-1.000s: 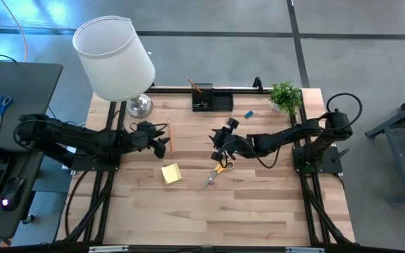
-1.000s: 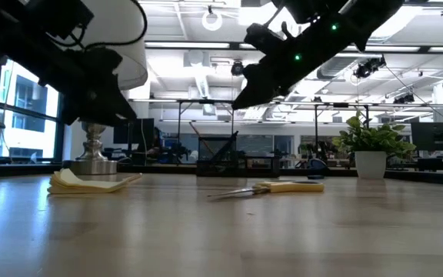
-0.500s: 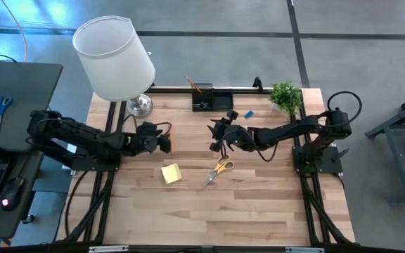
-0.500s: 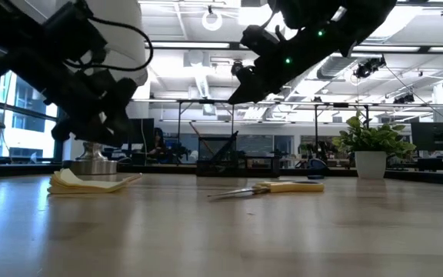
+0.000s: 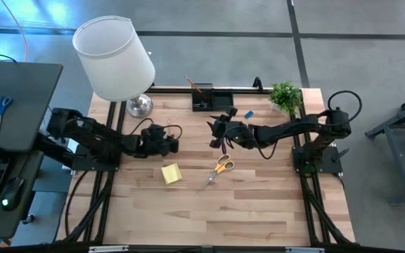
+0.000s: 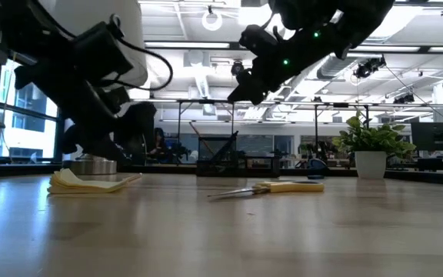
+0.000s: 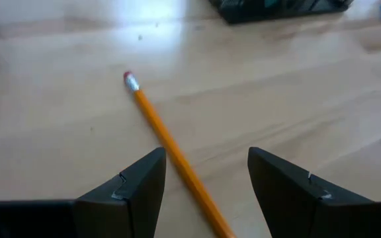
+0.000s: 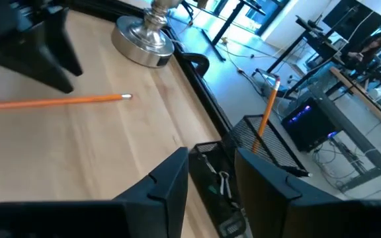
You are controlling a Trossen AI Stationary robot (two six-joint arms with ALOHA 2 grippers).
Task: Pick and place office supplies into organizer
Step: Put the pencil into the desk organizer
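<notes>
Left gripper (image 7: 204,182) straddles the thin orange wooden pencil (image 7: 170,152), fingers wide, empty.
Off-centre closing could roll it away; right gripper (image 8: 211,173), partly open, holds nothing.

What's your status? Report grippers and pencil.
Left gripper open over pencil, flat on table. Right gripper raised near organizer. Scissors, sticky pad not yet stowed. Nothing blocking pencil.

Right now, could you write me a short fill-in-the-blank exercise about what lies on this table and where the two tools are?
1. The left tool hangs with its fingers open on either side of the orange ____.
2. The orange-handled scissors lie on the table, ____ the organizer.
3. The yellow sticky-note pad lies to the ____ of the scissors in the high view.
4. One pencil already stands in the ____.

Missing words: pencil; outside; left; organizer
</notes>
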